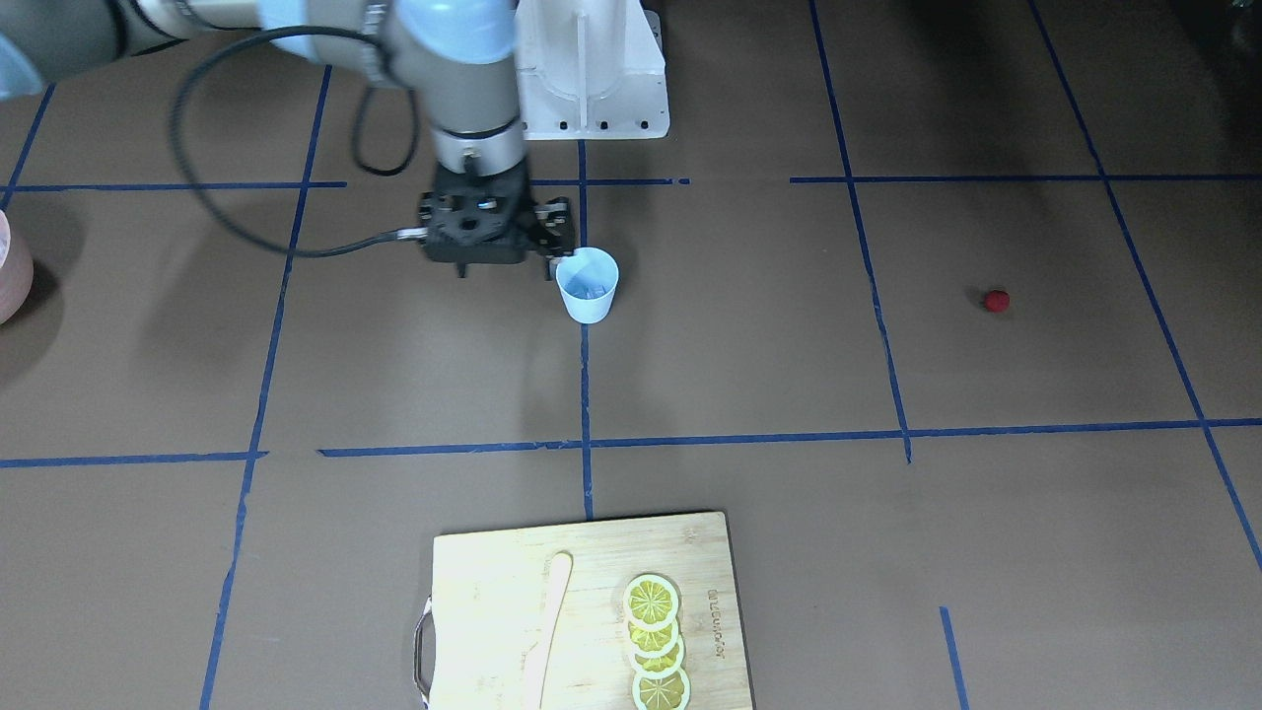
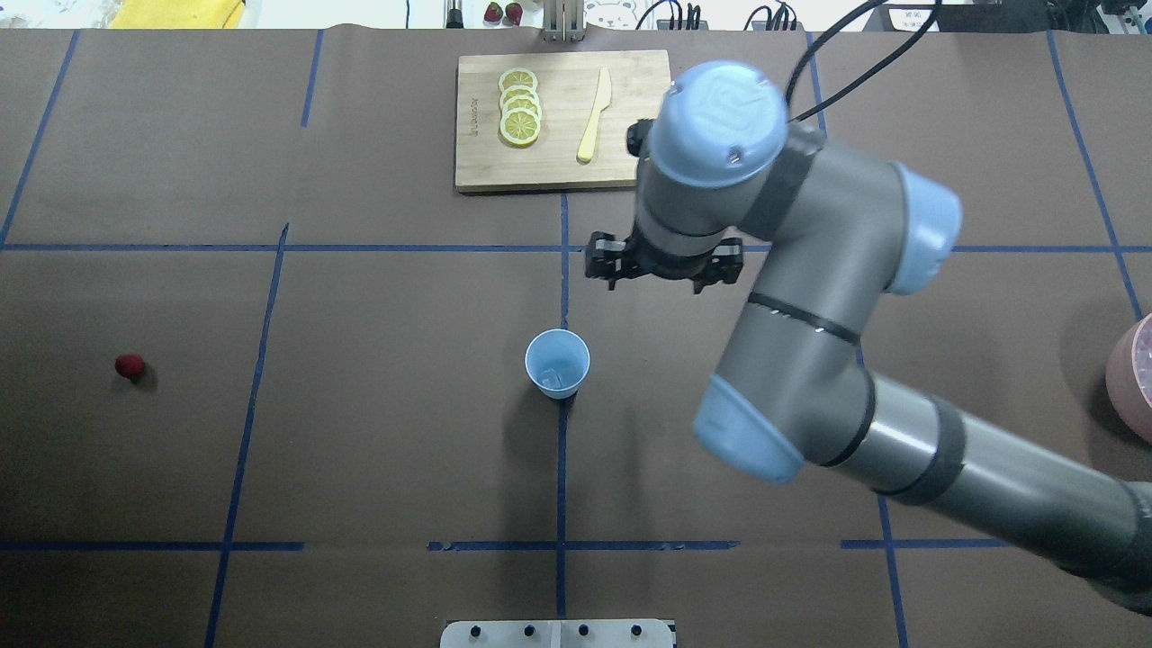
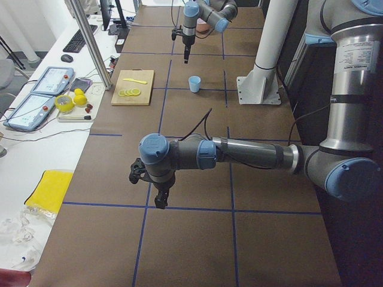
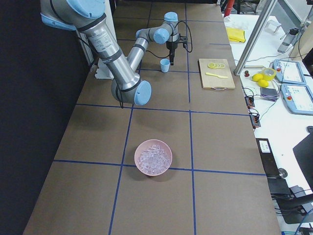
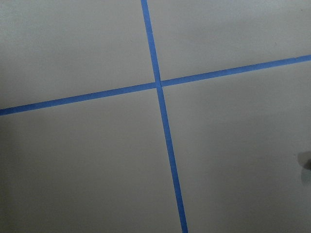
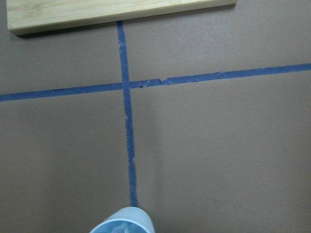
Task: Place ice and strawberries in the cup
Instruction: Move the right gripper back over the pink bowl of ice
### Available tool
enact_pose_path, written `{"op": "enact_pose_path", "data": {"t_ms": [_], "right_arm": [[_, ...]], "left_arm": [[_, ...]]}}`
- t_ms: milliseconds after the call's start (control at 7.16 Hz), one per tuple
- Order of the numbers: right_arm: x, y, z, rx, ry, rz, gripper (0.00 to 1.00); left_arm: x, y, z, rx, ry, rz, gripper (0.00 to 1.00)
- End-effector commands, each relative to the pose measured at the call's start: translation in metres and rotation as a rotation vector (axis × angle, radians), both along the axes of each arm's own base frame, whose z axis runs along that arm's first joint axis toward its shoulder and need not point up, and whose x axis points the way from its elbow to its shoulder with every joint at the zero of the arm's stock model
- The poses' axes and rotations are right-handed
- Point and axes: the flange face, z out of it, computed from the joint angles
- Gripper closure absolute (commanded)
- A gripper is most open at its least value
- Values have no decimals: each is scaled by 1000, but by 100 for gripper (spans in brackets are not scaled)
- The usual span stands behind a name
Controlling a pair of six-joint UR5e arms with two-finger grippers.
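The light blue cup [image 2: 557, 363] stands upright near the table's middle, on a blue tape line, with a few pale ice lumps [image 2: 558, 374] in its bottom. More ice [image 4: 153, 156] fills a pink bowl [image 4: 139, 164] far to the robot's right. The strawberry [image 2: 130, 365] lies alone on the table far to the left. My right gripper [image 2: 664, 265] hangs above the table, a little right of the cup and towards the cutting board; its fingers are visible below the wrist. My left gripper [image 3: 160, 200] points down over the table's left end; I cannot tell its state.
A bamboo cutting board [image 2: 630, 162] at the far edge holds several lemon slices [image 2: 519, 108] and a pale yellow knife [image 2: 594, 117]. The pink bowl also shows at the right edge of the overhead view [image 2: 1136, 378]. Blue tape lines grid the brown table.
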Motion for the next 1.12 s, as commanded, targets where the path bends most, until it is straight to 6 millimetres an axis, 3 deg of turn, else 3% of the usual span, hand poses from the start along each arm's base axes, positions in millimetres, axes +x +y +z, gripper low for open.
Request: {"op": "enact_pose_path", "data": {"t_ms": [0,279,558,698,838,977], "right_arm": [[94,-23,66,108,7,-165,2],[187,-39,145,189,28,-307,2],[301,-34,234,241,24,-401,2],[347,-21,276,251,31,-428,2],[380,4,317,234,25,-422,2],[393,35,357,223,26,-410,2]], "left_arm": [[0,0,4,-1,0,5,0],[0,0,3,0,0,4,0],[0,0,0,6,-1,4,0],[0,0,-1,7,2,4,0],[0,0,-1,7,2,4,0],[0,0,-2,11,4,4,0]]}}
